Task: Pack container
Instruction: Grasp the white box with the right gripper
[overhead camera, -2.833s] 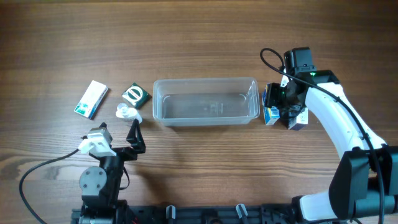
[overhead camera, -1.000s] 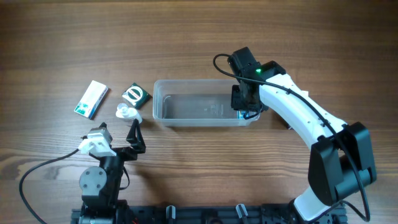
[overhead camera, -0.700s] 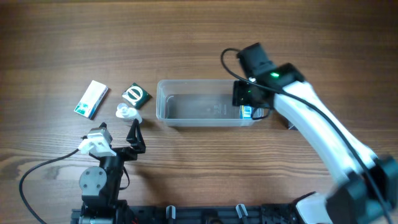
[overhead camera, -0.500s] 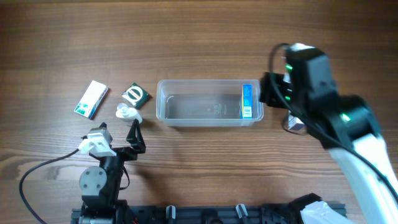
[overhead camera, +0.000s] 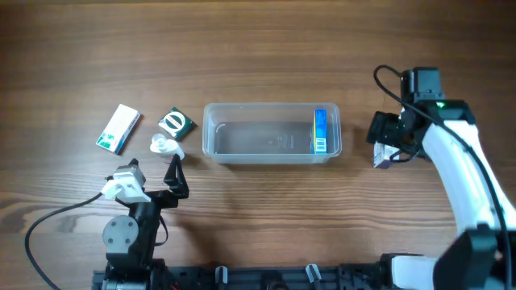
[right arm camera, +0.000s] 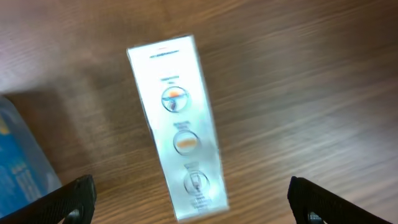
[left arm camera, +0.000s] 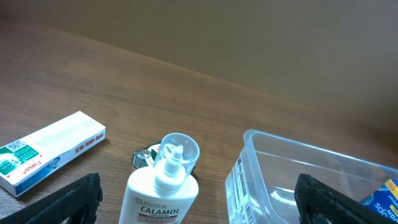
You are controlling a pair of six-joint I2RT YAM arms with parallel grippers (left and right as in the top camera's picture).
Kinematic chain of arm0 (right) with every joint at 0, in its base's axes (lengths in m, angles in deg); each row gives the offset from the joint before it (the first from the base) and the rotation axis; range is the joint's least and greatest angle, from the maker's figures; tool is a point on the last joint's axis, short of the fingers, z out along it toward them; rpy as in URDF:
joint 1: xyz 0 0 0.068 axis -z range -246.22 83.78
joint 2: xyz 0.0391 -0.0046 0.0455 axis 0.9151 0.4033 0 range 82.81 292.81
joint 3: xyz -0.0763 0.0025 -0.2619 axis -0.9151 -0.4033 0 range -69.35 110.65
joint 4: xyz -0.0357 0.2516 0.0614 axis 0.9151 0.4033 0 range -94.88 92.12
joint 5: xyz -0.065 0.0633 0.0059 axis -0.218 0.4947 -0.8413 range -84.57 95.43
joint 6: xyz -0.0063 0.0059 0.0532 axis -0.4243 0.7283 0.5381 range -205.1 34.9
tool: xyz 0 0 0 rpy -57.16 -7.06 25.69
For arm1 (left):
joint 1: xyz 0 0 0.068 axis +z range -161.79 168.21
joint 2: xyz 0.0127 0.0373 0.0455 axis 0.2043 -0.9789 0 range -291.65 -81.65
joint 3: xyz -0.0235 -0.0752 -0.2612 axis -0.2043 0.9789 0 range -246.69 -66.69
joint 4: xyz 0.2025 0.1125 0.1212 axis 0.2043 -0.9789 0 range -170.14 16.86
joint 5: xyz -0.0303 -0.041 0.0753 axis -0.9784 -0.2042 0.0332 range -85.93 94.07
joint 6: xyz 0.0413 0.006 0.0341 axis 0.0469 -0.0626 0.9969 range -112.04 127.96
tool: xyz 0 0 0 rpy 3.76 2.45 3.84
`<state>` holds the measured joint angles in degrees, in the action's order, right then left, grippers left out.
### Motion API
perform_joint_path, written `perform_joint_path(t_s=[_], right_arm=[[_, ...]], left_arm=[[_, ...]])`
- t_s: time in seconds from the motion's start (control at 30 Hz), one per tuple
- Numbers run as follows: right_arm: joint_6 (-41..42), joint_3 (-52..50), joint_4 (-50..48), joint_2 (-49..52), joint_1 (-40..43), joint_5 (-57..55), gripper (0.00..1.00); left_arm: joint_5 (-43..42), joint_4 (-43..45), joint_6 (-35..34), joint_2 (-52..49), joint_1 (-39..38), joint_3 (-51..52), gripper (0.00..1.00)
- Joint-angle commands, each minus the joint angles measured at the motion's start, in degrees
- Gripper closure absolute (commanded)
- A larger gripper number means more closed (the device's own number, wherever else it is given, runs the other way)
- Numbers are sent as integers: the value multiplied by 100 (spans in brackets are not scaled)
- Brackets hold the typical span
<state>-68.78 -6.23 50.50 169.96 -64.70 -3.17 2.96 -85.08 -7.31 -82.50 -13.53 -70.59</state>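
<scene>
The clear container (overhead camera: 266, 105) stands mid-table, with a blue box (overhead camera: 320, 130) on edge against its right end wall. My right gripper (overhead camera: 391, 142) hovers open to the right of the tub, over a white box (overhead camera: 384, 155). In the right wrist view that white box (right arm camera: 180, 137) lies flat between the spread fingers of the gripper (right arm camera: 193, 202), untouched. My left gripper (overhead camera: 150, 174) rests open near the front left, holding nothing. In the left wrist view it (left arm camera: 202, 205) faces a white lotion bottle (left arm camera: 160, 199) and the container (left arm camera: 298, 180).
Left of the tub lie the lotion bottle (overhead camera: 165, 146), a small dark green box (overhead camera: 175, 122) and a white-and-green carton (overhead camera: 118, 128). The carton (left arm camera: 46, 151) and the green box (left arm camera: 146, 157) also appear in the left wrist view.
My right gripper set the blue box into the tub's right end, opened, and swung right to hover over the white box. The left arm has stayed still.
</scene>
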Motion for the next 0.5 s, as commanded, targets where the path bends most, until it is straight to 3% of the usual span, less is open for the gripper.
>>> perform_joint_path(t_s=[0.0,0.1,0.23,0.47], right_arm=[[-319,-24,-79,612,13,468,16],[-105,-24,-111,855,13,431,44],[33,-11,-94,682,11,400,57],[37,492,590,-415,-85,485,66]], left_arm=[[74,20,96,35,37,31,0],[74,20,96,35,37,31,0],[74,20,96,35,37,31,0],[74,20,96,35,37,31,0]])
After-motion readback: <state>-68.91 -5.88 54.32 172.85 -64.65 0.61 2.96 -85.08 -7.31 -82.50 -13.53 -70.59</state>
